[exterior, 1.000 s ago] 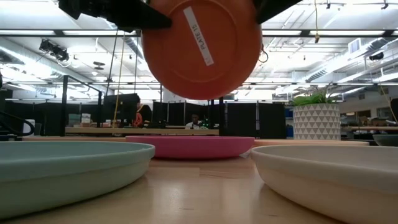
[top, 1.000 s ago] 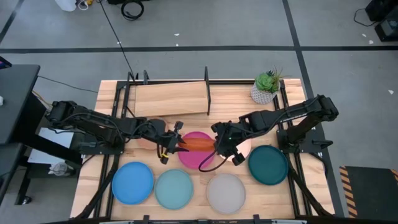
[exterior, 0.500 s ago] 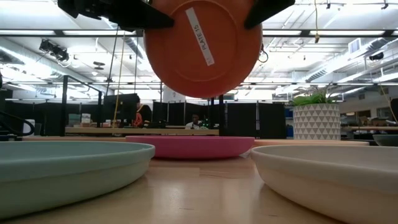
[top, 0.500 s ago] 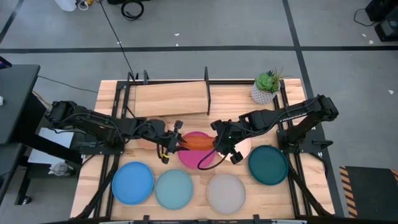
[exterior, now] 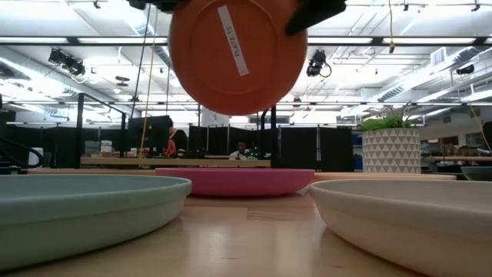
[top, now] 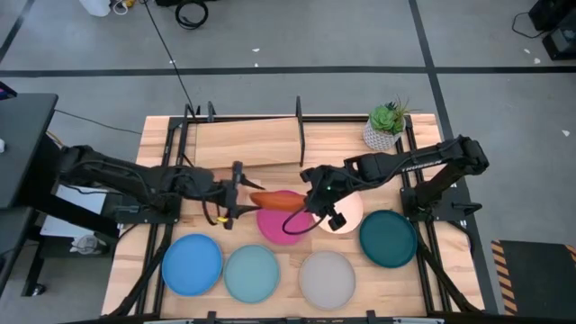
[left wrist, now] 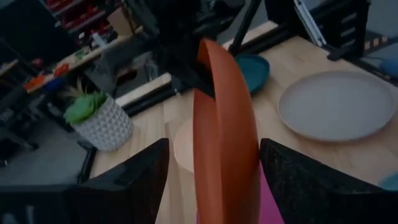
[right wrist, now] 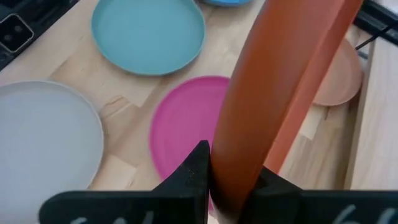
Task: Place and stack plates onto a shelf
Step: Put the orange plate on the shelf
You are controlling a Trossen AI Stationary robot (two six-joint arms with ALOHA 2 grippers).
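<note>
Light slatted wooden bench [top: 171, 135], light wooden shelf with black rod frame [top: 247, 142] along its far side, round matte orange plate [top: 273, 202] held on edge above round magenta plate [top: 274, 225], right hand [right wrist: 231, 176] pinching orange rim, left hand [left wrist: 211, 163] spread wide beside it

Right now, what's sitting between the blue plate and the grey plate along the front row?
The pale blue plate lies between the blue plate and the grey plate, flat on the table. The high view shows it.
</note>
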